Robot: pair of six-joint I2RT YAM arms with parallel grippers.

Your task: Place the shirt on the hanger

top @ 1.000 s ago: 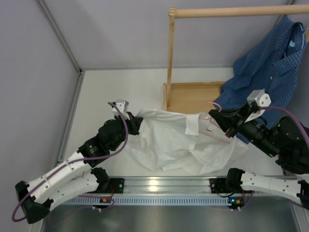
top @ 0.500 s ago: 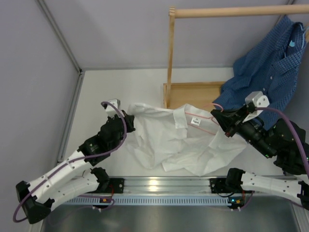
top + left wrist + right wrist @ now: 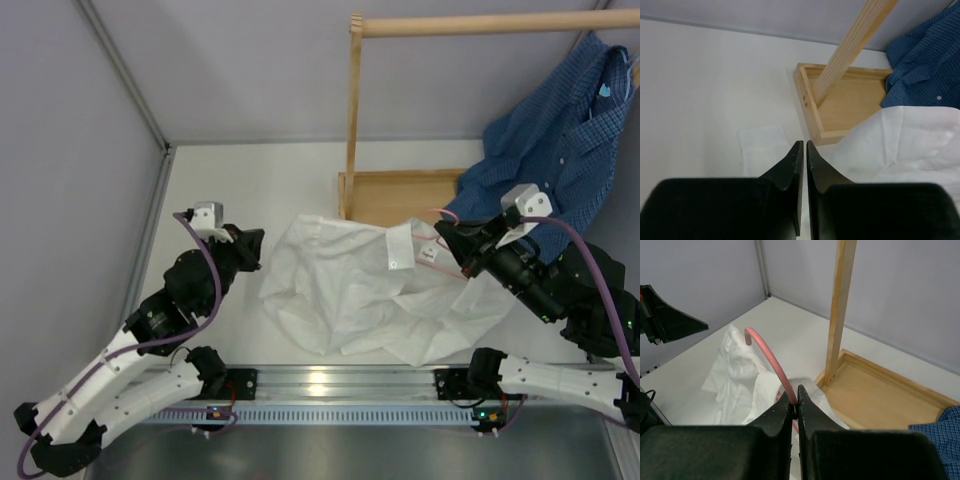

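White shirt (image 3: 340, 295) now apparently off left jaws

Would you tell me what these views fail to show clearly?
The hanger: little beyond its hook shows; the shirt covers the rest in every view.
The blue checked shirt: cut off by the top view's right edge.
The left gripper: fingers nearly together in its wrist view; open or shut unclear.

Left arm (image 3: 120, 362) and right arm (image 3: 560, 380), lower frame corners: white link shells, black joint housings, a purple cable (image 3: 208, 268) along each. Left gripper (image 3: 804, 145) and right gripper (image 3: 794, 390): black wedge fingers.
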